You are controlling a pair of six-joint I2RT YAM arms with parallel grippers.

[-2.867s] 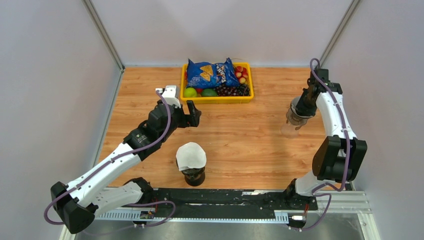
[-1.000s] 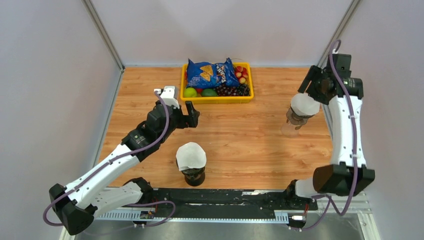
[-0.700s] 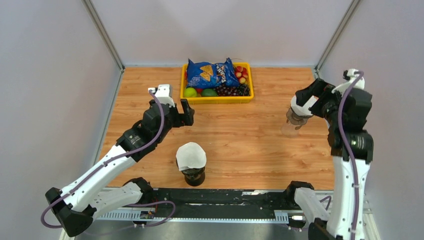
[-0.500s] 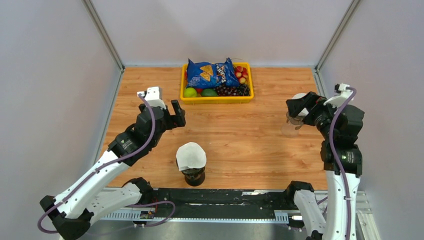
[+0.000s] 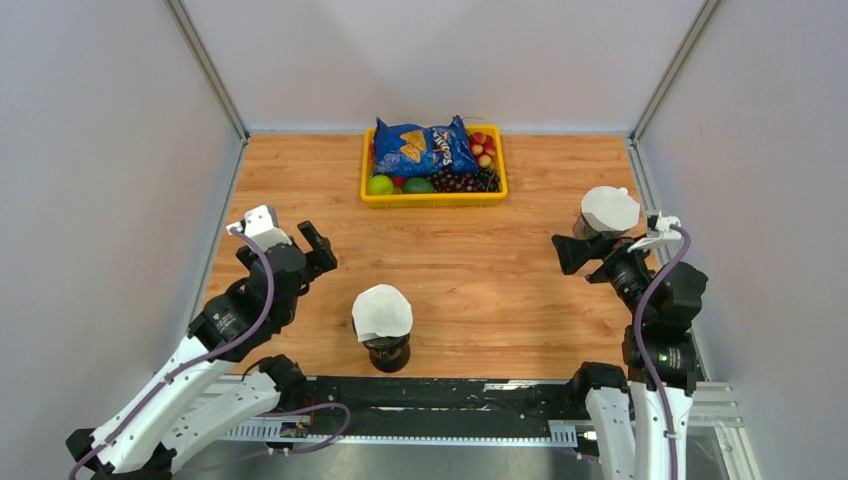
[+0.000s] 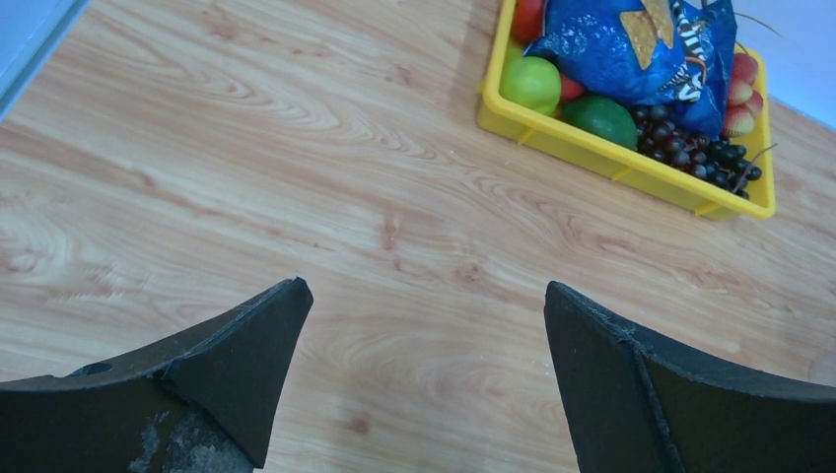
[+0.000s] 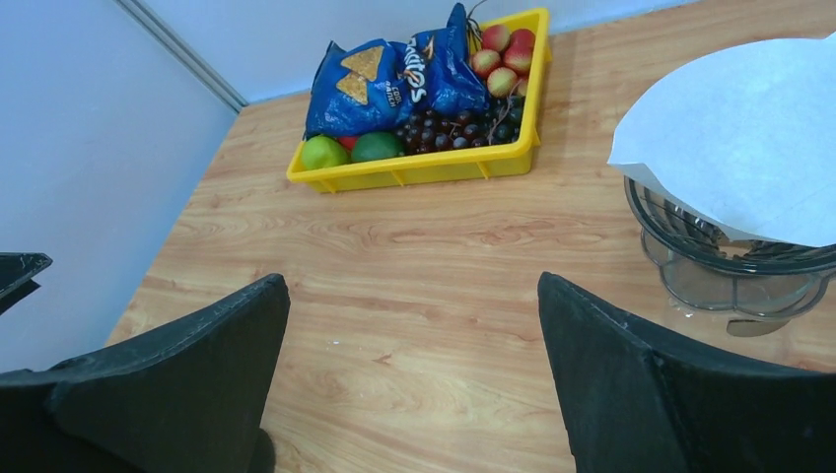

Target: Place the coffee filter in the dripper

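Observation:
A white coffee filter (image 5: 610, 210) rests in the clear glass dripper (image 5: 590, 238) at the table's right edge. The right wrist view shows that filter (image 7: 749, 138) spread over the dripper (image 7: 730, 271). My right gripper (image 5: 580, 260) hangs open and empty just in front of it, apart from it, over bare wood (image 7: 412, 281). A second white filter (image 5: 382, 312) sits on a dark dripper (image 5: 388, 352) at front centre. Off to the left, my left gripper (image 5: 318, 248) is open over bare wood (image 6: 424, 289) with nothing in it.
A yellow tray (image 5: 436, 198) at the back centre holds a blue chip bag (image 5: 425, 146), limes, grapes and red fruit. It also shows in the left wrist view (image 6: 611, 163) and the right wrist view (image 7: 434, 169). Grey walls close in both sides.
Both arms have drawn back toward their bases. The right gripper left the clear dripper, opened wider and rose in front of it. The filter stays in the dripper.

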